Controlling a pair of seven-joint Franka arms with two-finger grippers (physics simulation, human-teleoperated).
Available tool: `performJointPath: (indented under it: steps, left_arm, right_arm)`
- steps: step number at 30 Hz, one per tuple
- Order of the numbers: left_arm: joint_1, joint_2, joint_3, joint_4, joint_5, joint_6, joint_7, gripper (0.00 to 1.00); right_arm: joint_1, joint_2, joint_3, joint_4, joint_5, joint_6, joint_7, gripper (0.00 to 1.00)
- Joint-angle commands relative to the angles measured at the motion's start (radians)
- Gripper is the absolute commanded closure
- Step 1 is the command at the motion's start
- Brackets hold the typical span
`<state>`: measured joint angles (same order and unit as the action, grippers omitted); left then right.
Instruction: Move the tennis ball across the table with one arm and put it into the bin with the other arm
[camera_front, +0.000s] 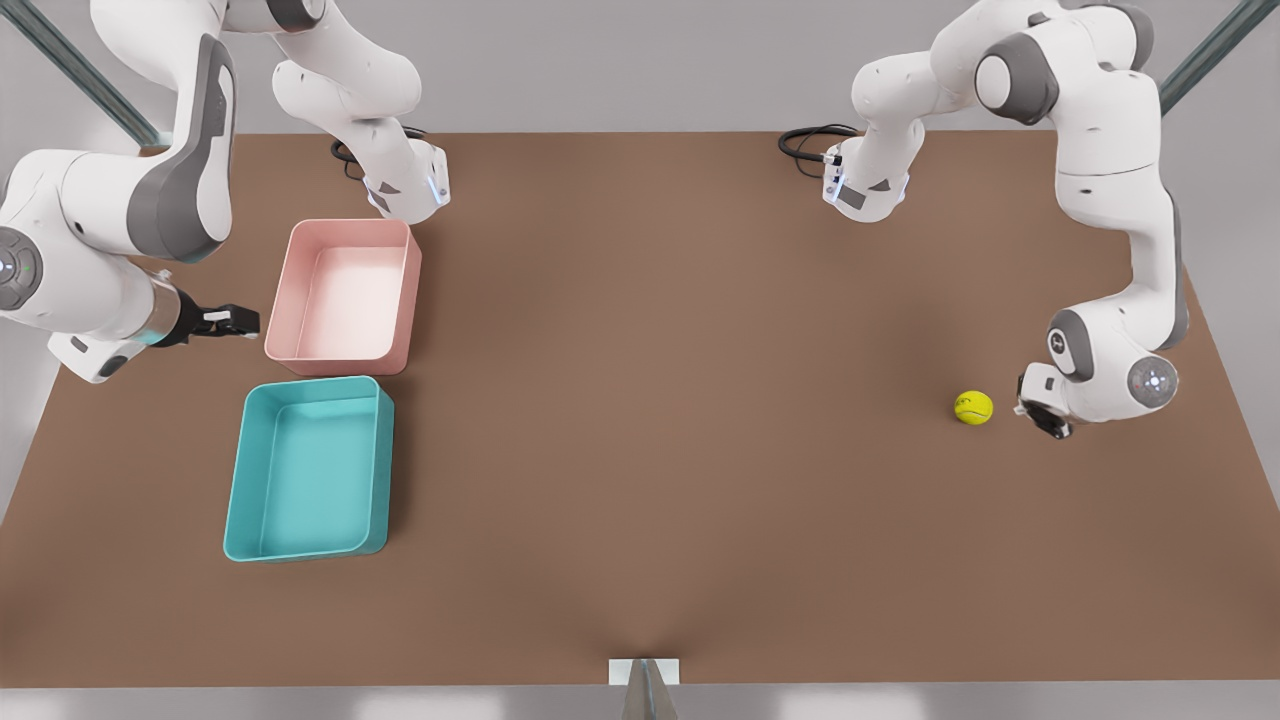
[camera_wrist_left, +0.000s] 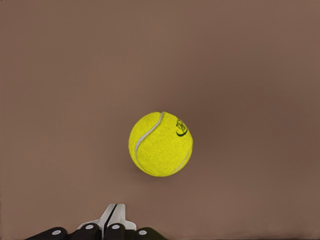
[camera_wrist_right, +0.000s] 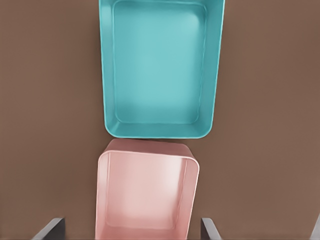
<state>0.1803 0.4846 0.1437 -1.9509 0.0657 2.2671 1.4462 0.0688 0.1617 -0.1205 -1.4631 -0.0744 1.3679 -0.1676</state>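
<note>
The ball (camera_front: 973, 407) lies on the table (camera_front: 650, 450) at the front view's right, well apart from the bin (camera_front: 310, 470). The left gripper (camera_front: 1040, 412) is set just beside it, fingers (camera_wrist_left: 111, 220) pressed together (a push seems intended). The first step is judged in hand: the ball must be driven toward the bin. The right gripper (camera_front: 232, 321) waits beside the pink tub (camera_front: 345, 297), its fingers (camera_wrist_right: 50, 229) spread wide

On the worktop (camera_front: 640, 400), the tennis ball (camera_front: 973, 407) lies at the front view's right, well apart from the bin (camera_front: 308, 470) and the other tub (camera_front: 345, 297) side by side at its left.
</note>
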Motion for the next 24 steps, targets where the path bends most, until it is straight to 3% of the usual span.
performJointPath:
  steps: [1, 18, 21, 23, 24]
  left_arm:
    - [0.007, 0.011, 0.011, -0.019, 0.002, 0.164, 0.777, 0.79]
    - [0.005, 0.049, 0.042, -0.072, 0.002, 0.117, 0.591, 0.79]
    - [-0.047, 0.028, 0.034, -0.089, -0.004, 0.092, 0.002, 0.79]
    - [-0.071, -0.011, -0.059, -0.089, -0.004, 0.034, -0.390, 0.79]
    - [-0.071, -0.011, -0.165, -0.089, -0.003, 0.035, -0.663, 0.79]
  right_arm:
    - [0.002, -0.001, -0.001, 0.000, 0.001, -0.006, -0.015, 0.00]
    - [-0.001, 0.001, -0.008, 0.000, 0.002, -0.007, -0.017, 0.00]
    - [-0.003, 0.001, -0.010, 0.000, 0.002, -0.007, -0.017, 0.00]
    - [-0.003, 0.001, -0.010, 0.000, 0.002, -0.007, -0.018, 0.00]
    - [-0.003, 0.001, -0.010, 0.000, 0.002, -0.007, -0.017, 0.00]
